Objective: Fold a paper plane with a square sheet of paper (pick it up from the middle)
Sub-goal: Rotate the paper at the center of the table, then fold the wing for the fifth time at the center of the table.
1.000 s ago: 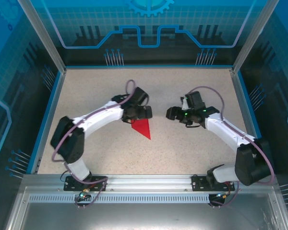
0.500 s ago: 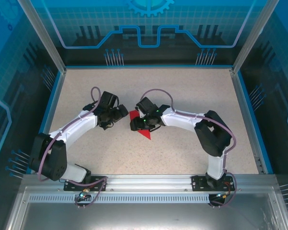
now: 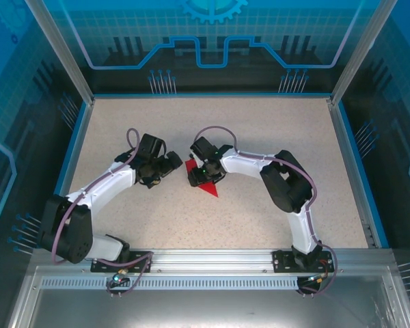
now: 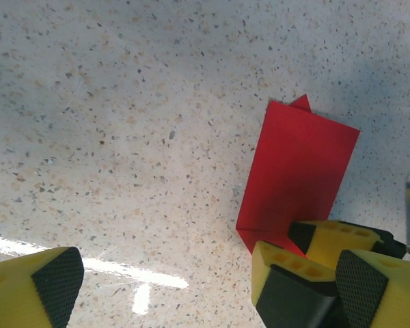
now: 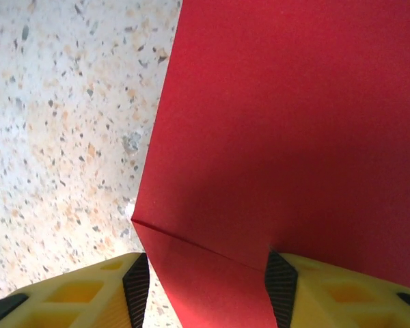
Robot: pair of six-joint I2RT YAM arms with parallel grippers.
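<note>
Centrally, far from the table (image 3: 273, 130) edges, our right gripper (image 3: 197, 178) straddles the red paper sheet (image 3: 208, 188), grip unclear; left gripper (image 3: 171, 164) gapes; sheet's long tip points near-right.

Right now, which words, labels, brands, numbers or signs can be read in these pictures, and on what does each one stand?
None can be read.
The red sheet of paper is plain, without print.
The blue back wall bears only a gear drawing and line patterns, no letters.
The speckled table carries no marks.

Both arms reach inward, left gripper (image 3: 171, 165) wide open, right gripper (image 3: 197, 178) half-open
</note>
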